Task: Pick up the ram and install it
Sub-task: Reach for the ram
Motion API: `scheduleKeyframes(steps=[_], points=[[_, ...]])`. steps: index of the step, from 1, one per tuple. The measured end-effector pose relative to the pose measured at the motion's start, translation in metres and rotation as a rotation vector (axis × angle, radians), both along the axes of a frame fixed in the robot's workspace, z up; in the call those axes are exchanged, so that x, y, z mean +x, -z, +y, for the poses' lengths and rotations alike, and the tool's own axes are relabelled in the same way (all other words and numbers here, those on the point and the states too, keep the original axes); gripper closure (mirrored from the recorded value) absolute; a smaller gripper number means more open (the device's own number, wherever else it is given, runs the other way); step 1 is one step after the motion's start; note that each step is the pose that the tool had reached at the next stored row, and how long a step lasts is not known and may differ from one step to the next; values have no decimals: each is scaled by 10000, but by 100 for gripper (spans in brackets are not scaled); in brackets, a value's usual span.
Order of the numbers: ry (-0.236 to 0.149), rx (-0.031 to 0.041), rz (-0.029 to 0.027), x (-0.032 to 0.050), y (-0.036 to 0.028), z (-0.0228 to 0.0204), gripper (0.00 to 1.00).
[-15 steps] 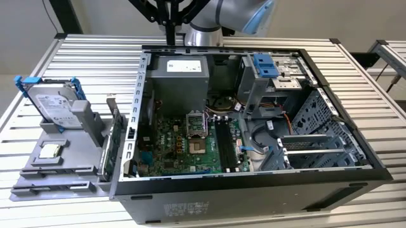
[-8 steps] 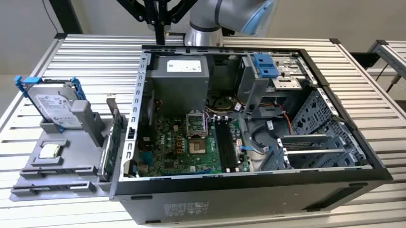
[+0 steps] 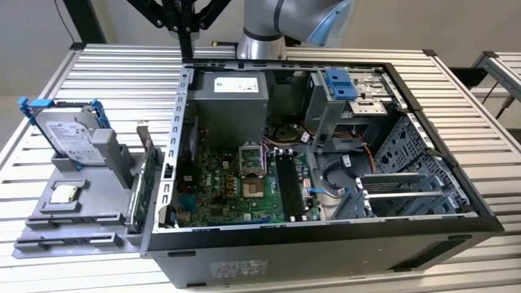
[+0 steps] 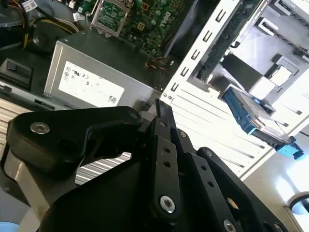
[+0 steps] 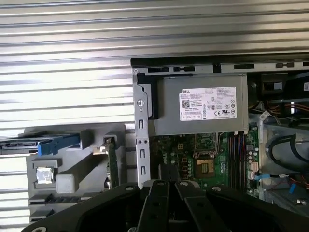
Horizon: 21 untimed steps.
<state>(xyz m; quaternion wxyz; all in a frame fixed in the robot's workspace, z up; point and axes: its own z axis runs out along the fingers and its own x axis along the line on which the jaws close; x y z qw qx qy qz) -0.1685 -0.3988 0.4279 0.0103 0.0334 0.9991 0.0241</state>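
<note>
Ram: I cannot single it out. The dark memory slots (image 3: 285, 183) on the motherboard and the long grooves of the grey tray (image 3: 97, 204) do not show whether a stick sits in either.
Gripper: the gripper (image 3: 187, 49) hangs above the case's edge beside the power supply (image 3: 232, 91), close to the arm's base. In the exterior view its fingertips are drawn together into one thin dark bar, and in the first wrist view the finger links meet at the middle.
Case: the open computer case (image 3: 326, 235) lies on its side across the middle of the bench (image 3: 122, 79), motherboard facing up.
Tray: it sits just beside the case, toward the bench edge at the exterior view's left.
On the tray: a silver hard drive (image 3: 69, 137) in a blue frame leans upright, a green card (image 3: 145, 183) stands on edge next to the case wall, and a small square chip (image 3: 65, 194) lies flat.
</note>
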Motion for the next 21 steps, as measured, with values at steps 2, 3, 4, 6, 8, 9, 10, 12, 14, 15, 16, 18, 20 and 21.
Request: scheduleKeyframes(steps=[2,3,4,6,8,9,10,12,14,15,16,18,20,21], points=[[-14,0,0,-64,1,0,100],[-24,0,0,-98,1,0,100],[-34,0,0,-131,2,0,100],[-56,0,0,-192,3,0,100],[-83,0,-1,-251,5,0,100],[-99,0,-1,-281,6,0,100],[-116,0,0,-309,7,0,100],[-151,0,0,-364,9,0,100],[-186,-1,0,-418,10,0,100],[-205,-1,0,-447,11,0,100],[-224,-1,0,-475,12,0,100],[-259,-1,0,-531,15,0,100],[-295,0,-1,-585,18,0,100],[-313,-2,0,-612,18,0,100]])
